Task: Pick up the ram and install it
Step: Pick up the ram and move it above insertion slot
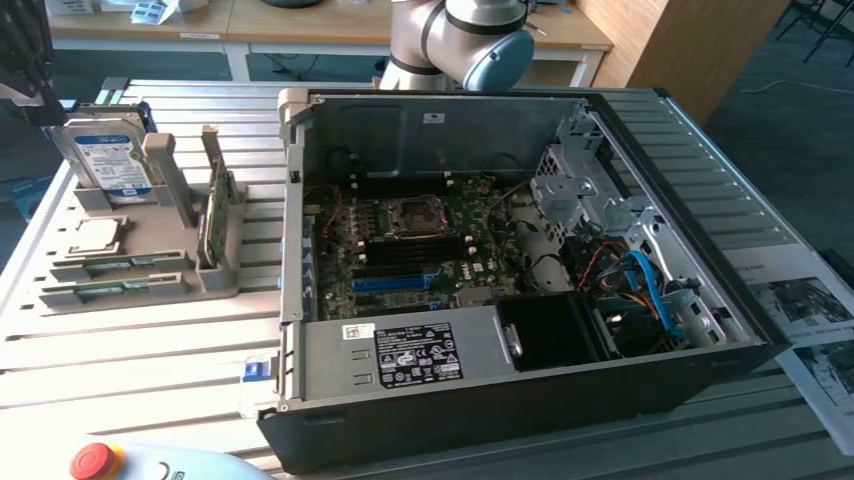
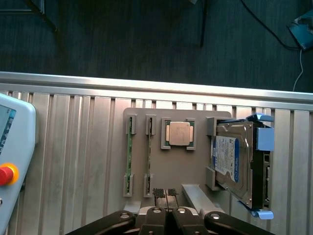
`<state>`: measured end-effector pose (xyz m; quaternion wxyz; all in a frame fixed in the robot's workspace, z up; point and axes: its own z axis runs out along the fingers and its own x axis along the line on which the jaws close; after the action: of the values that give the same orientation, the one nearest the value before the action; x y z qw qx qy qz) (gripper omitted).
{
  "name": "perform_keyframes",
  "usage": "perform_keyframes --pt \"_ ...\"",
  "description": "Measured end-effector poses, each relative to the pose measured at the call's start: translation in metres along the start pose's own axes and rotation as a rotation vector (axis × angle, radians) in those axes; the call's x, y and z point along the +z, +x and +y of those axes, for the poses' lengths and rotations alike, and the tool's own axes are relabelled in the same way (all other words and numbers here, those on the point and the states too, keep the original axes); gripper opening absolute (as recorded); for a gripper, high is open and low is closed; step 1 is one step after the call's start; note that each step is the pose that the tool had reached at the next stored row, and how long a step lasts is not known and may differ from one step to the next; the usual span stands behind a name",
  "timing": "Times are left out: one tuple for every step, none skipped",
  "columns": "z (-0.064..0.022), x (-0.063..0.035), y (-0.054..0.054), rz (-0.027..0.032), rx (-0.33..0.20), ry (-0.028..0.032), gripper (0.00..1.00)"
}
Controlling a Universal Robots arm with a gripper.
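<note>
Two ram sticks stand on edge in slots of a grey holder [image 2: 171, 164], one ram stick [image 2: 129, 154] beside the other ram stick [image 2: 149, 156]. My gripper [image 2: 165, 193] hangs above the holder's edge, close to the end of the nearer stick. Its dark fingertips [image 2: 158, 192] are pressed together and hold nothing. In the exterior view the same holder [image 1: 134, 275] sits to the left of the open computer case [image 1: 507, 260], with the green sticks [image 1: 120, 263] in its slots. The motherboard [image 1: 414, 245] lies inside the case.
A silver, blue-labelled hard drive [image 2: 232, 161] and a processor chip [image 2: 178, 133] also sit in the holder. A teach pendant with a red button [image 2: 7, 174] lies on the slatted table [image 2: 88, 147]. The table's edge [image 2: 156, 85] and dark floor lie beyond. Papers [image 1: 814, 300] lie at the exterior view's right.
</note>
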<state>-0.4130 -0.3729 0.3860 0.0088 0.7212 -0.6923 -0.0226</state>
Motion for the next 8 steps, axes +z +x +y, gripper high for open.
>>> perform_keyframes --pt "-0.0001 0.0008 0.0 0.0 0.0 -0.0001 0.1" --pt "-0.0001 0.0015 0.0 0.0001 0.0 -0.0002 0.1" --pt "-0.0001 0.0017 0.0001 0.0001 0.0 -0.0002 0.1" --pt "-0.0001 0.0017 0.0001 0.0002 0.0 -0.0002 0.1" --pt "-0.0001 0.0017 0.0001 0.0002 0.0 -0.0003 0.1" --pt "-0.0001 0.0018 0.0001 0.0001 0.0 -0.0001 0.1" --pt "-0.0001 0.0018 0.0001 0.0001 0.0 -0.0001 0.1" --pt "-0.0001 0.0018 0.0001 0.0001 0.0 -0.0001 0.1"
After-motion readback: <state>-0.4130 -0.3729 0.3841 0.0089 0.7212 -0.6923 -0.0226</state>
